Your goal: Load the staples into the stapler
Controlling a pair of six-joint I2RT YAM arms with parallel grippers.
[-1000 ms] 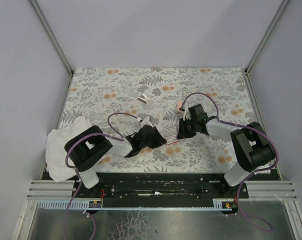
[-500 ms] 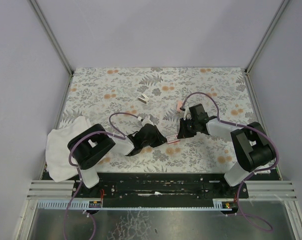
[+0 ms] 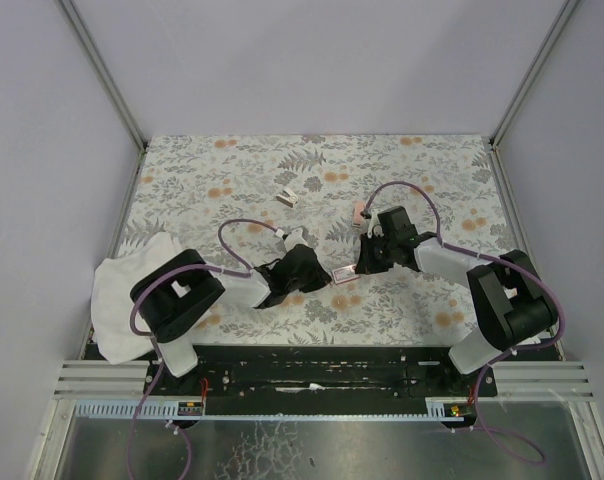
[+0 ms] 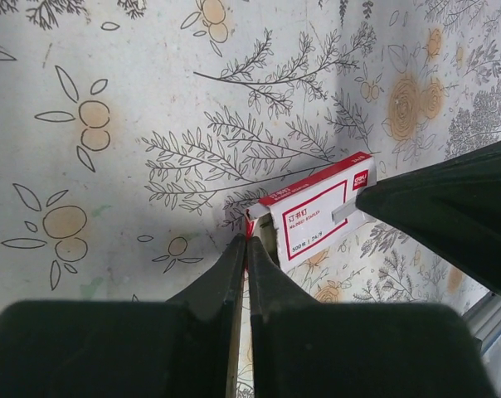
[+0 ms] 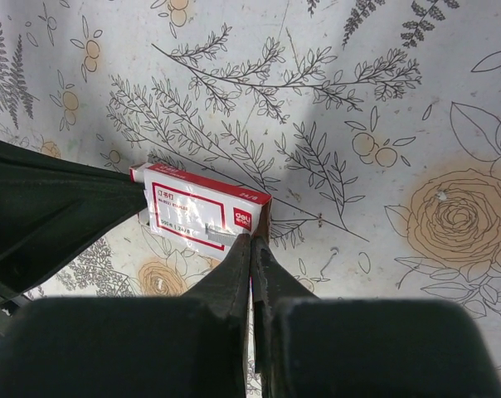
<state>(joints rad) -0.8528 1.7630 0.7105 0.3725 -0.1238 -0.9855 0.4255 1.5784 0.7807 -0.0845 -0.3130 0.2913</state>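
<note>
L pincer [image 4: 248, 242] and R pincer [image 5: 251, 240] closed, one at each end of the staple box [image 4: 317, 211].
The floral table [image 3: 182, 180] is under everything, and the white cloth [image 3: 122, 290] is well left of the L pincer, by its arm. Both pincers have jaws pressed together, tips touching the box ends; cannot tell if they nip a flap. The box lies flat between the tips, label up, contents hidden. Vs 1 s ago: L pincer came closer, both jaws narrowed, box approx. same place. The pink bar [image 3: 358, 212], just beyond the R pincer, is too small to make out.
</note>
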